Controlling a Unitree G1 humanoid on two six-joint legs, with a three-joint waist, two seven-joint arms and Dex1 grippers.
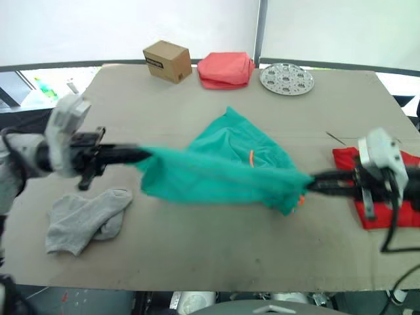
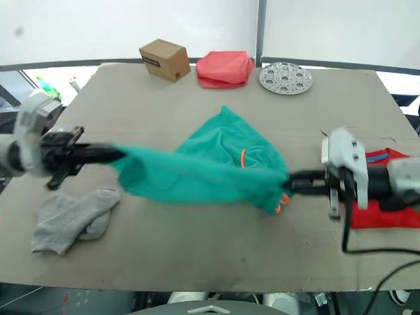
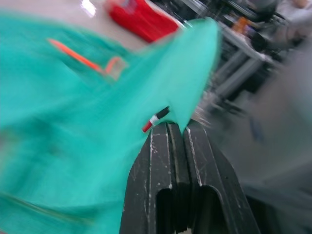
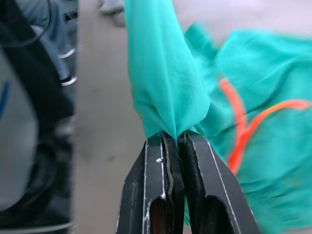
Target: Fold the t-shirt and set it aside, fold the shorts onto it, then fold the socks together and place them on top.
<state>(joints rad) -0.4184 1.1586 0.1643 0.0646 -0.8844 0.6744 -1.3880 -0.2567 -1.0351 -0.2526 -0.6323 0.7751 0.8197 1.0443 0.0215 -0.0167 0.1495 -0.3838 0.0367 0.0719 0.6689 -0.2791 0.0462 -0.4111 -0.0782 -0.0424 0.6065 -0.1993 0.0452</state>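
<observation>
Shorts (image 1: 223,167) hang stretched over the middle of the desk (image 1: 197,256), their long axis running side to side between the arms, far part still draped on the surface; t-shirt (image 1: 377,197) lies folded at the right edge, under the right arm, so that arm is nearer the stack; socks (image 1: 82,220) sit near left; left gripper (image 1: 141,155) and right gripper (image 1: 310,182) each pinch one end of the shorts, fingers closed.

Cardboard box (image 1: 168,61): a dark label is showing on its side, nothing coming through as readable.
Readable text elsewhere: none is showing up.
</observation>
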